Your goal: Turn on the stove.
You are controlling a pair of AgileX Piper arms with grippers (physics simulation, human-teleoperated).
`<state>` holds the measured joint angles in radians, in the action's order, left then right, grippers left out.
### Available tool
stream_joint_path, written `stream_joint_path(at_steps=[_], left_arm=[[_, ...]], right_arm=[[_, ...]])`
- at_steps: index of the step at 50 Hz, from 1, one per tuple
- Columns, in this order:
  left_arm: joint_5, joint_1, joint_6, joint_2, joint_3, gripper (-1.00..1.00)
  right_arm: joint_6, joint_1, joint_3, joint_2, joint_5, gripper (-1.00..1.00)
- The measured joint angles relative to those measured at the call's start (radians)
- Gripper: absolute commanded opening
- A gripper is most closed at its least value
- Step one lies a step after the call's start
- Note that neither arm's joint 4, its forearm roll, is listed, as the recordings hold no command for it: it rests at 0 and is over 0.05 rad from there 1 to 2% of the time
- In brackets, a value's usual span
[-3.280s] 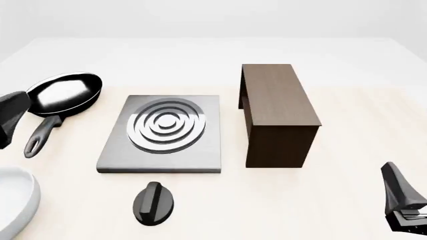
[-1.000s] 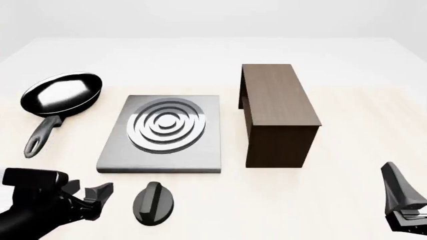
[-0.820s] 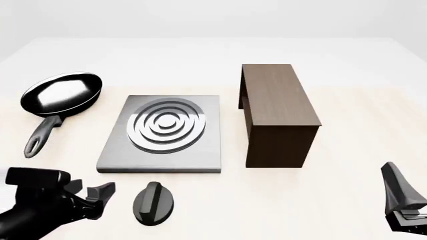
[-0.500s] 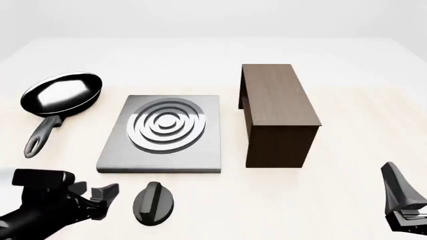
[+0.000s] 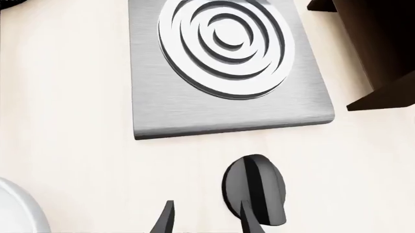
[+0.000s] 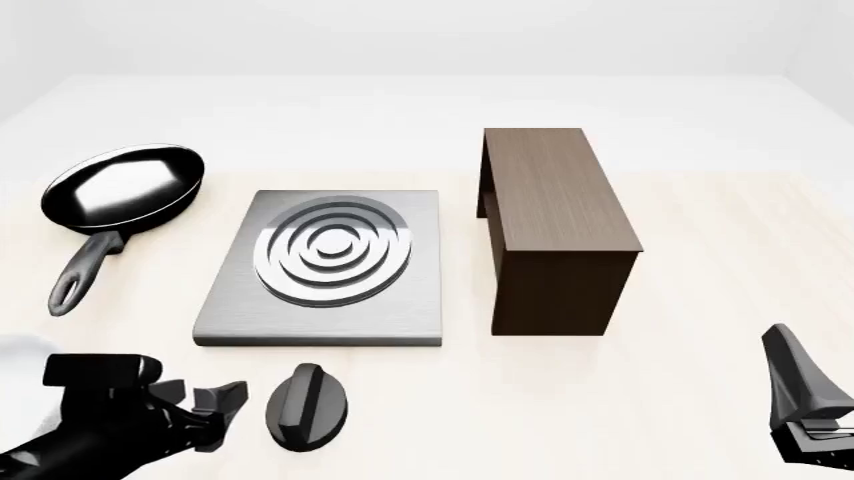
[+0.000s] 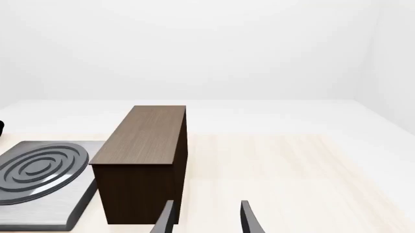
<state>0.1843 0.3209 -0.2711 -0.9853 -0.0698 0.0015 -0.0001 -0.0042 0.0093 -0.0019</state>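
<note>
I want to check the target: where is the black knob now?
In the front view the knob lies on the table near the front edge of the stove, apart from it, with the open left gripper just to its left.

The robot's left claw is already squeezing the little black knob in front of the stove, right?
Not yet. The left gripper is open and sits beside the knob, not squeezing it. The front view shows a gap between them. The knob does lie in front of the stove.

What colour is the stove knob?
Black knob, clearest in the left wrist view.
</note>
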Motion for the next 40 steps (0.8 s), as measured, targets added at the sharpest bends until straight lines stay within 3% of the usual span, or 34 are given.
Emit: stream_joint_path(at_steps=[40], left_arm=[[0.138, 0.027, -0.054, -0.149, 0.02, 1.0]], right_arm=[[0.0, 0.0, 0.0, 0.0, 0.0, 1.0]])
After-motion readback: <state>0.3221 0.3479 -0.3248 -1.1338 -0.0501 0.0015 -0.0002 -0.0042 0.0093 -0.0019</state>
